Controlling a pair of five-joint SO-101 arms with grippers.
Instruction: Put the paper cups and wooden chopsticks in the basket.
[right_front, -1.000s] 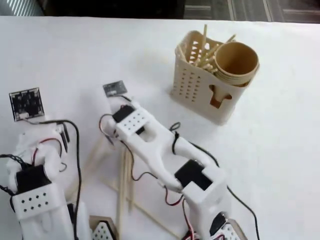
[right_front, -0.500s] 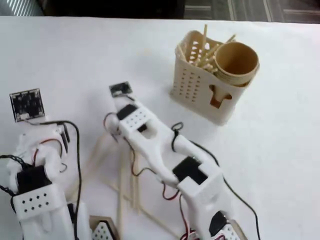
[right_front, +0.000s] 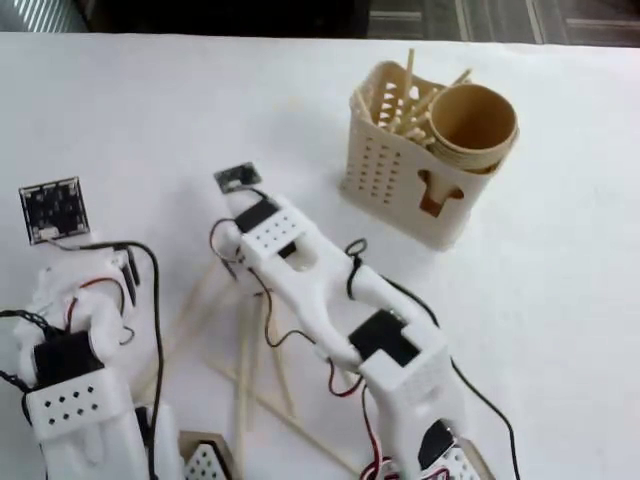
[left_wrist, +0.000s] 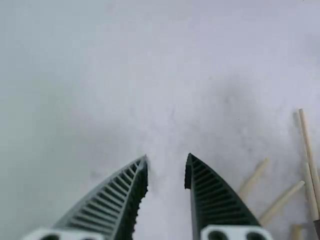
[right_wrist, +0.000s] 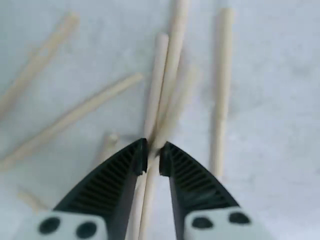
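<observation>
Several wooden chopsticks (right_front: 243, 375) lie scattered on the white table between the two arms. My right gripper (right_wrist: 151, 149) is down among them, shut on a pair of chopsticks (right_wrist: 170, 85) that run between its fingertips. The right arm (right_front: 270, 240) stretches from the front edge toward the table's middle. My left gripper (left_wrist: 166, 162) hovers open over bare table, with chopstick ends (left_wrist: 277, 202) off to one side. The cream basket (right_front: 385, 165) at the back right holds a paper cup (right_front: 472, 120) and several upright chopsticks (right_front: 405, 95).
More loose chopsticks (right_wrist: 222, 75) lie beside the held pair. Black square camera boards are mounted on the arms at the left and near the right arm's wrist. Cables trail along both arms. The left arm (right_front: 70, 360) rests at the front left.
The right arm's wrist has shifted back and slightly right, and the chopsticks under it have fanned apart on the table. The left arm has stayed put.
</observation>
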